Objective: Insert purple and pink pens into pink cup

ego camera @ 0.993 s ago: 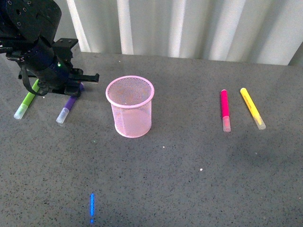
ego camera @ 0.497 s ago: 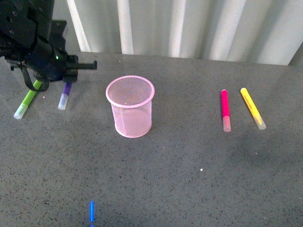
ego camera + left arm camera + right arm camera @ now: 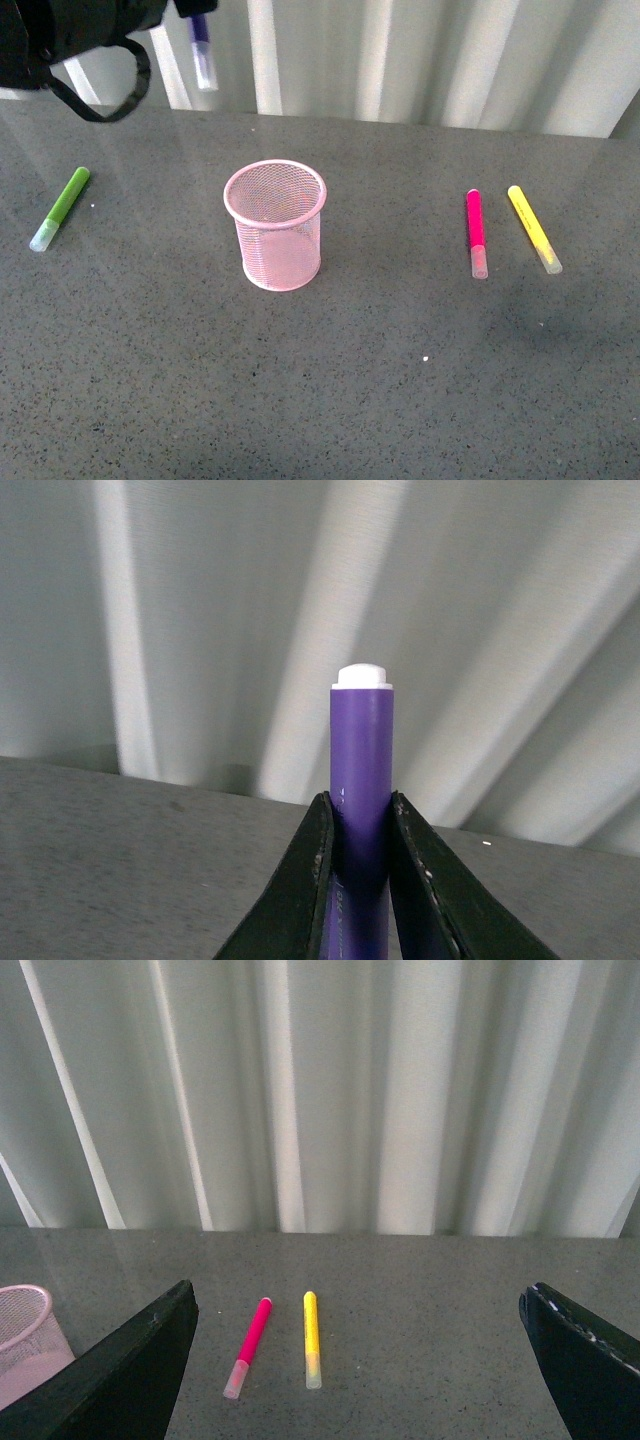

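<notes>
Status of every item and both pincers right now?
purple pen: off the table, clamped in left pincer, cap down.
pink pen: lying on table, capped.
pink cup: upright, empty.
green marker: lying on table.
yellow marker: lying on table.
left pincer: shut on purple pen.
right pincer: open, empty.

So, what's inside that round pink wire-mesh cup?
Nothing visible: the pink wire-mesh cup shows only bare mesh through its open top. The near wall hides its floor.

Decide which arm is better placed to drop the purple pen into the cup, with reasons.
Left. The left gripper is shut on the purple pen, held in the air left of the cup. The right gripper is open and empty, well back from the pink pen.
</notes>
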Robot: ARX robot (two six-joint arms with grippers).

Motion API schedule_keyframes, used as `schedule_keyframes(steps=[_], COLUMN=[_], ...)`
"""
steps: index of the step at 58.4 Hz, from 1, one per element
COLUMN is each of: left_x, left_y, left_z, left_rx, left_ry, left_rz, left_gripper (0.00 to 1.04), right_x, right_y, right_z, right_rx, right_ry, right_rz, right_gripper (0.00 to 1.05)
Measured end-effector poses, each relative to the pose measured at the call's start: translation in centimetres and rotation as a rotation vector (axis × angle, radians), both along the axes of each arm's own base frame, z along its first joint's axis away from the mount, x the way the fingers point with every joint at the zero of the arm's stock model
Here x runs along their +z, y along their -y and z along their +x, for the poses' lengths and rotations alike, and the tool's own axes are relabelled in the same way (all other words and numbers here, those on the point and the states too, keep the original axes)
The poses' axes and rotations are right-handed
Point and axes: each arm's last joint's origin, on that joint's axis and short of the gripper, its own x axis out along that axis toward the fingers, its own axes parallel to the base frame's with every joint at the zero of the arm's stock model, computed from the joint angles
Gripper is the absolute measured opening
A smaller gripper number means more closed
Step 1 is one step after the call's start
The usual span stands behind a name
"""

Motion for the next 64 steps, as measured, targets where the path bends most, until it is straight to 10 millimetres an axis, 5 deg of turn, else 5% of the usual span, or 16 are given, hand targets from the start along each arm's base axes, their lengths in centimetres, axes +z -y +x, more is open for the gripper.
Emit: schedule_keyframes(steps=[10,18,27,64], left_x=[-1.2,-3.0,-5.5,-7.7], left_y=[2.9,4.1,4.5,4.6], left_z=[-3.2,-3.7,-3.7,-3.7], left_rx=[-0.027,-0.001,0.022,0.026], left_ry=[0.068,0.054,-0.016,-0.082], left_rz=[-0.041,-0.063,-0.098,-0.15], left_gripper=[0.13,0.13,0.13,0.12], right_x=[0.0,0.0,0.0,0.0], right_y=[0.0,0.0,0.0,0.0], right_z=[0.0,0.0,0.0,0.0], right_rx=[0.0,0.0,0.0,0.0], right_ry=[0.0,0.0,0.0,0.0], right_rz=[0.0,0.0,0.0,0.0], right_gripper=[0.98,0.98,0.98,0.98])
